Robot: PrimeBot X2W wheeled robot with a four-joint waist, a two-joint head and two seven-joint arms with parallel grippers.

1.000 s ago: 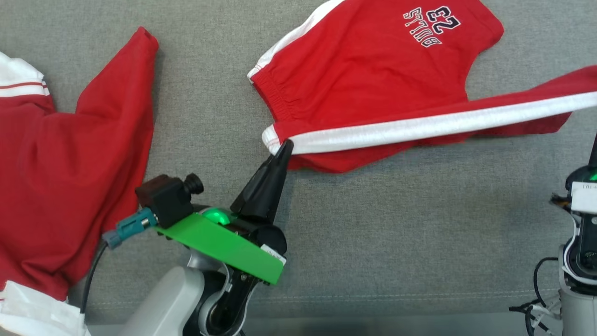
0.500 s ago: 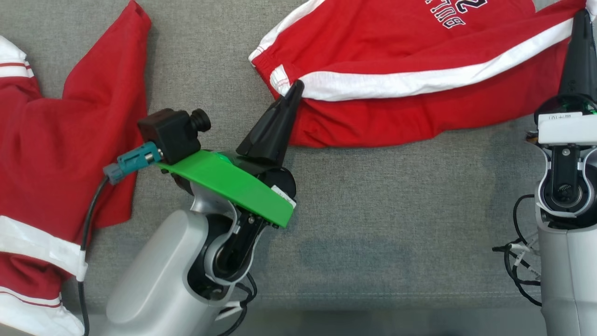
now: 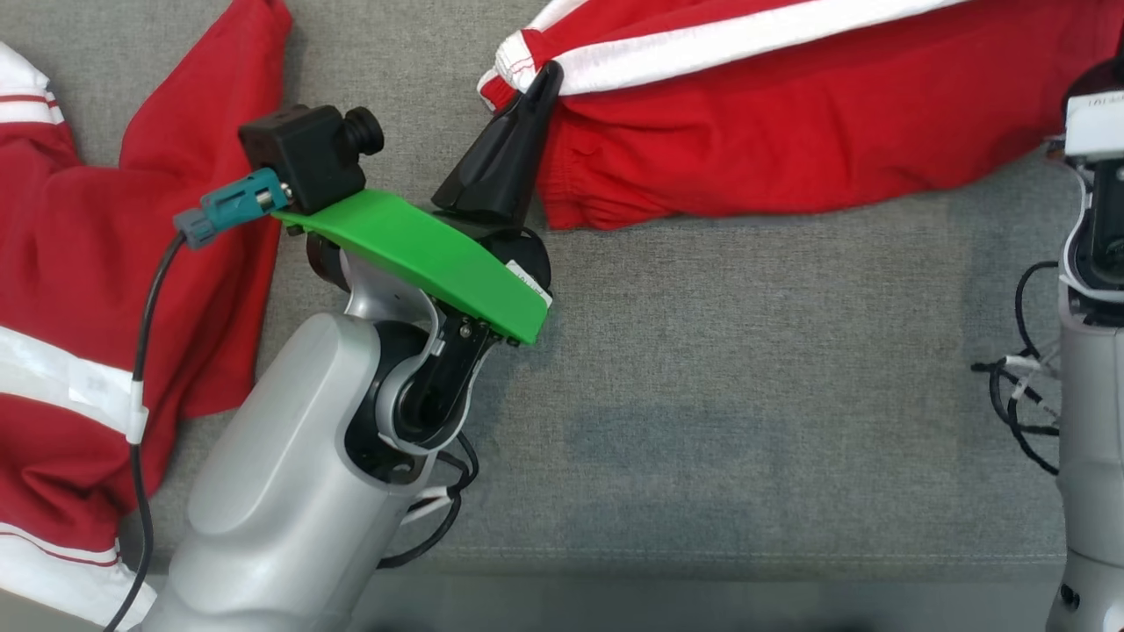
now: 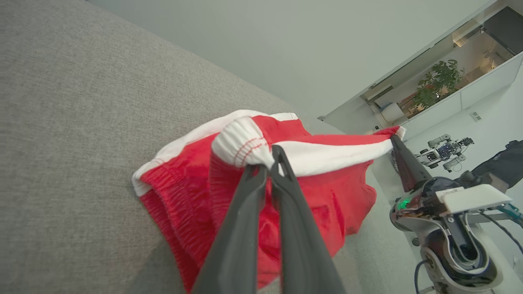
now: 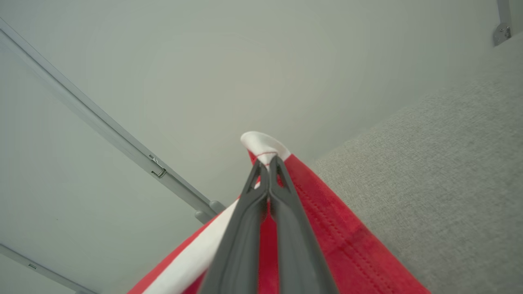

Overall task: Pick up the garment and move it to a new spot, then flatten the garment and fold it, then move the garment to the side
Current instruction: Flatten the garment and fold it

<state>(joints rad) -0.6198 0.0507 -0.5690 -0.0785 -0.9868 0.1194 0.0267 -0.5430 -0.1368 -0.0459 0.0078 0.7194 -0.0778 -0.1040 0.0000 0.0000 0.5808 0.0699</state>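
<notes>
While both long-fingered dark grippers are pinched on its white-trimmed ends, a pair of red fabric shorts with a white side stripe (image 3: 746, 149) stretches across the far part of a grey woven-cloth surface (image 3: 702, 395). In the head view the left gripper (image 3: 546, 75) bites the corner at the shorts' left end, slanting up and to the right from a green plastic wrist plate (image 3: 421, 259) that carries a small black box camera (image 3: 307, 149). The left wrist view shows that gripper (image 4: 267, 163) with jaws together on a bunched white hem stitched in red, the shorts (image 4: 318, 196) sagging below it; whether the lowest fold touches the surface cannot be told. Farther off in that view, the right gripper (image 4: 395, 138) is clamped on the opposite end of the stripe, which runs taut between the two. Its own wrist view shows the right gripper (image 5: 267, 163) closed on a white cloth tip, red fabric (image 5: 347, 245) falling away beneath. A second red garment with white bands (image 3: 79, 263) lies spread at the head view's left, well apart from the shorts.
</notes>
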